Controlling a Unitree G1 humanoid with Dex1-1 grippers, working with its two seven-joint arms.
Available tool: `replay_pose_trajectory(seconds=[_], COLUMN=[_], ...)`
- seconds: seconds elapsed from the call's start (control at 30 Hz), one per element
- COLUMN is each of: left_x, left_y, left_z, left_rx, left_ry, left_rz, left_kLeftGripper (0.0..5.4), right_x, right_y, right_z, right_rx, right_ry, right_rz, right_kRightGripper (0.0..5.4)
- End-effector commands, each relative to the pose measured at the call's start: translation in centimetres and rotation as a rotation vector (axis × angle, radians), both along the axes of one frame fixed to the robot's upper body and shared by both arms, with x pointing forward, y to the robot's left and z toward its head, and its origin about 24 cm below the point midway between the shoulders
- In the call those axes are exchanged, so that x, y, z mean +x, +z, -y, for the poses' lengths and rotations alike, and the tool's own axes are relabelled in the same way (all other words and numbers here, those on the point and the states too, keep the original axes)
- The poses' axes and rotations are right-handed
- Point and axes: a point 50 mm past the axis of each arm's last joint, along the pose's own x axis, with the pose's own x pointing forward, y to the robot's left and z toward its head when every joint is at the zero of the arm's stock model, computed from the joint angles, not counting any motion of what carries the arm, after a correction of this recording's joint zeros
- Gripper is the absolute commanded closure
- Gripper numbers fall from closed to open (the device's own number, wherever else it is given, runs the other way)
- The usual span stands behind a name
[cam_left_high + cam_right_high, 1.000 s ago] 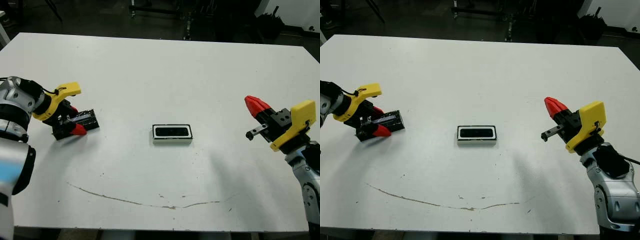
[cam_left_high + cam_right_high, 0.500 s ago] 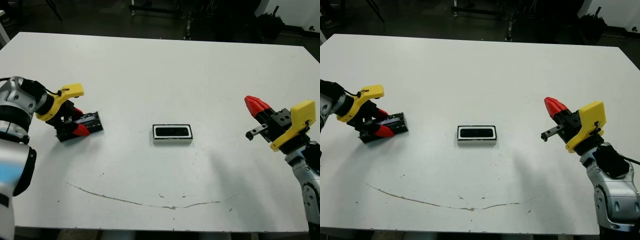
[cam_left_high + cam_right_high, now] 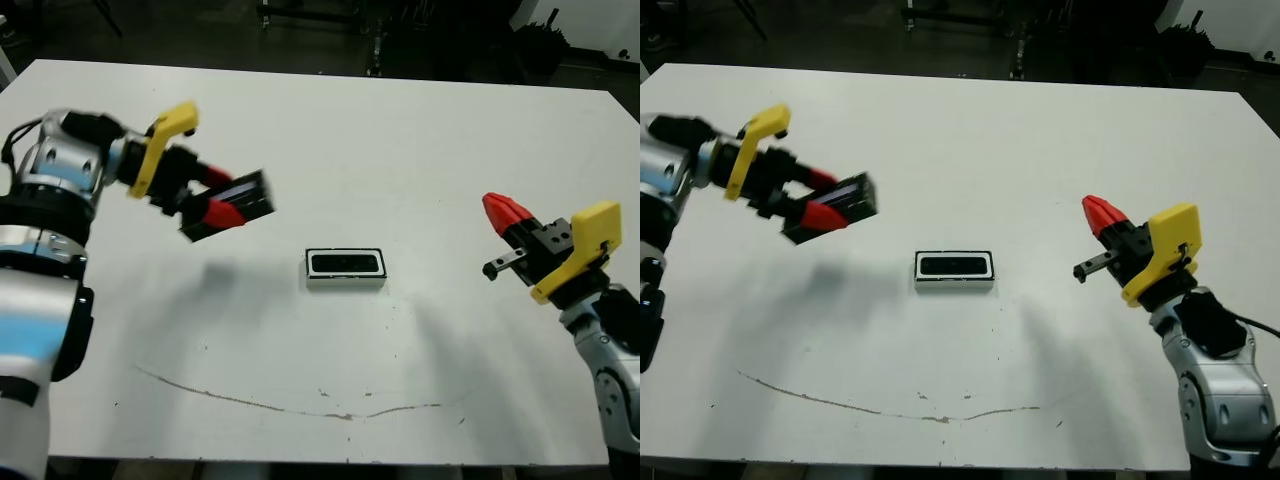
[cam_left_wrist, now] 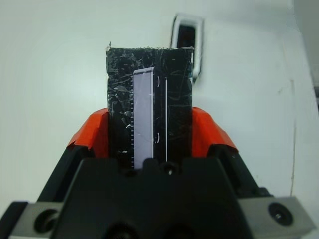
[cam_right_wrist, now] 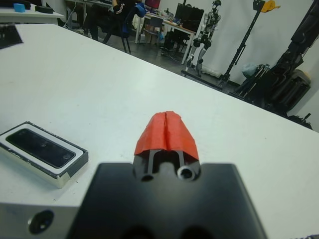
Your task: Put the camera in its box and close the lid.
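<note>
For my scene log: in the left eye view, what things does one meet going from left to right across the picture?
Left tool holding the lid → box with the camera inside → right tool.

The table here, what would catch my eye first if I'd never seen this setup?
Probably the left gripper, raised above the white table on the robot's left, its red fingers clamped on a glossy black lid. Next comes the small box at the table's middle, with the black camera lying inside it. On the right, the right gripper hangs with fingers pressed together, holding nothing.
</note>
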Motion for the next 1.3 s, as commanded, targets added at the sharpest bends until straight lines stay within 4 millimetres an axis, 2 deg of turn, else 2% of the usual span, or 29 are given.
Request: replay_pose_trajectory(seconds=[0.03,0.2,0.43,0.63,1.3], left_x=[0.0,-0.1,-0.7,-1.3,-1.8], left_y=[0.9,0.9,-1.0,-2.5,-5.2], left_z=[1.9,4.0,6.1,6.4,6.9], left_rx=[0.014,0.044,0.121,0.198,0.237], left_ry=[-0.053,-0.075,-0.041,-0.003,-0.012], left_rz=[0.001,0.026,0.106,0.112,0.065], left_kLeftGripper=[2.24,2.24,2.24,2.24,2.24], right_x=[-0.2,-0.2,-0.3,-0.3,0.1], right_y=[-0.6,-0.8,-1.0,-1.0,-0.8], right_z=[-0.1,-0.6,-1.2,-1.4,-1.5], right_rx=[-0.003,0.002,-0.019,0.031,0.033], right_ry=[-0.008,-0.006,-0.005,-0.013,-0.007], right_rz=[-0.021,-0.018,-0.003,-0.022,-0.008], right_kRightGripper=[5.40,5.40,5.40,5.40,5.40])
